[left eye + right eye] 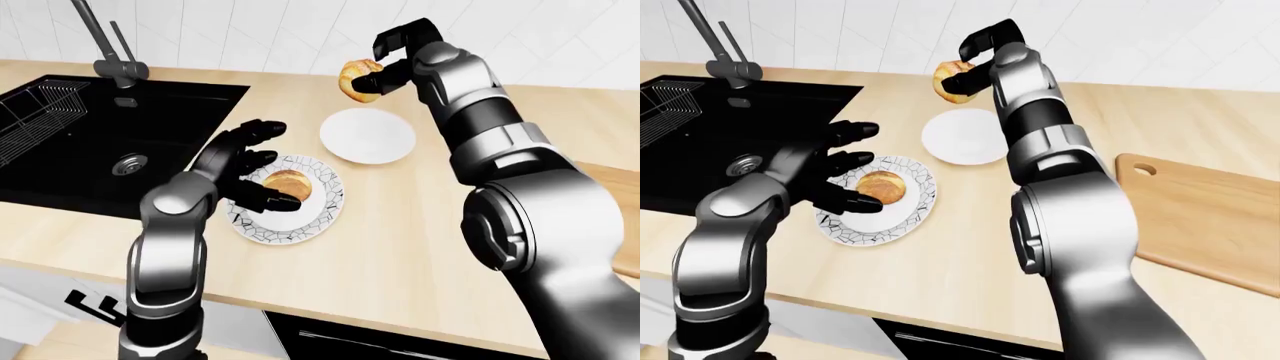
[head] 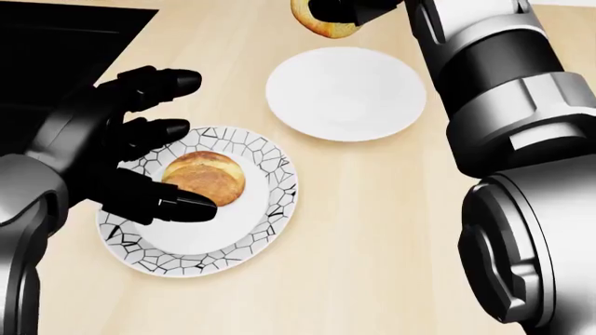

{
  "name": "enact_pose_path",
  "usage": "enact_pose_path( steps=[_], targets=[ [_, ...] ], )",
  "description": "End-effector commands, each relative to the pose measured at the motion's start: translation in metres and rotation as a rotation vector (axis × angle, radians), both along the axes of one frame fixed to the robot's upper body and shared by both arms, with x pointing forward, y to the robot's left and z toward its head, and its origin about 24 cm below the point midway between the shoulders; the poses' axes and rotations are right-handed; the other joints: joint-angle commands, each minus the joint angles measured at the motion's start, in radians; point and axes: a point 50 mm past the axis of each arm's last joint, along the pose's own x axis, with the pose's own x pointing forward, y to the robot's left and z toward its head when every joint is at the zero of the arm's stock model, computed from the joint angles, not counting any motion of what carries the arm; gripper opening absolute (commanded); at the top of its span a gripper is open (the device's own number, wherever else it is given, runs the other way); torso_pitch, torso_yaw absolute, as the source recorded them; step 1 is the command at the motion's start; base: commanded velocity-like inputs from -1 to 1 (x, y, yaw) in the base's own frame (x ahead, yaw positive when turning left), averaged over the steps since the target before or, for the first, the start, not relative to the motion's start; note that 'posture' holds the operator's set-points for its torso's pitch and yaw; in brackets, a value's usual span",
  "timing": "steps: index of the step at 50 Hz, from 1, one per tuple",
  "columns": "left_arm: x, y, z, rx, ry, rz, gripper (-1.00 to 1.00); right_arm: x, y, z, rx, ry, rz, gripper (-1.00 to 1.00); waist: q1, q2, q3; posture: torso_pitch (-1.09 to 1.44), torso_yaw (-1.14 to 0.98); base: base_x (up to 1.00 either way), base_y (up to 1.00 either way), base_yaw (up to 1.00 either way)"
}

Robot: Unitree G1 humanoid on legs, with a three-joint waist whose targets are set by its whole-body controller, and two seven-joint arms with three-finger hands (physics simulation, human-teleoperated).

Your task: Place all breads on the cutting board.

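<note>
Golden-brown and crusted, one bread roll (image 2: 204, 178) sits on a crackle-patterned plate (image 2: 270, 209) on the pale wooden table (image 2: 372, 230), and the left hand (image 2: 131, 150) is spread around its left side, fingers released, one dark fingertip (image 2: 191, 204) lying just at the roll's lower edge. Nothing is clamped there; judging by the posture, the hand is set to close on the roll from the side, which fits a lift off the shallow plate.

A second bread (image 1: 952, 81) hangs in the air, grasped in the clenched fingers of the right hand (image 1: 975, 64) above and just beyond a plain white plate (image 1: 962, 136), which now holds nothing. Being held clear of the table suggests it is in transit, and the cutting board (image 1: 1200, 217) lies well apart at the right of the right-eye view, bare, with a hanging hole in its corner. That arm would have to swing across to the right to reach it, so both breads are yet to be delivered.

At the left of the eye views are a black sink (image 1: 70, 150) with a tap (image 1: 110, 52) and a wire rack (image 1: 35, 120).

No brand, label or writing is legible on anything; the only marking is the black crack-line pattern on the plate rim.
</note>
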Motion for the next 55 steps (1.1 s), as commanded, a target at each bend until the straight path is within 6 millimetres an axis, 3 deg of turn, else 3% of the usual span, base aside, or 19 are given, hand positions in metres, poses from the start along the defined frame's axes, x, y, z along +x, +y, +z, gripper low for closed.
enact_pose_path(
  steps=[1,11,16,44,55],
  targets=[
    [-0.002,0.001,0.018,0.011,-0.088,0.0,0.55,-0.004,0.003,0.032,0.001,-0.119,0.012,-1.0,0.0,0.002,-0.032,0.0,0.0,0.0,0.0,0.0],
    [-0.003,0.0,0.017,0.006,-0.088,-0.004,0.54,-0.004,0.004,0.031,0.0,-0.116,0.016,-1.0,0.001,0.0,-0.032,0.0,0.0,0.0,0.0,0.0],
    [-0.003,-0.001,0.016,0.002,-0.085,-0.005,0.31,-0.003,0.004,0.028,0.002,-0.114,0.016,-1.0,0.001,-0.001,-0.031,0.0,0.0,0.0,0.0,0.0],
    [-0.005,-0.006,0.003,0.027,-0.073,-0.021,0.26,-0.002,0.006,0.022,0.013,-0.107,0.021,-1.0,0.003,-0.003,-0.035,0.0,0.0,0.0,0.0,0.0],
    [-0.005,-0.004,0.002,0.025,-0.076,-0.011,-0.02,-0.002,0.009,0.023,0.012,-0.108,0.029,-1.0,0.003,-0.003,-0.036,0.0,0.0,0.0,0.0,0.0]
  ],
)
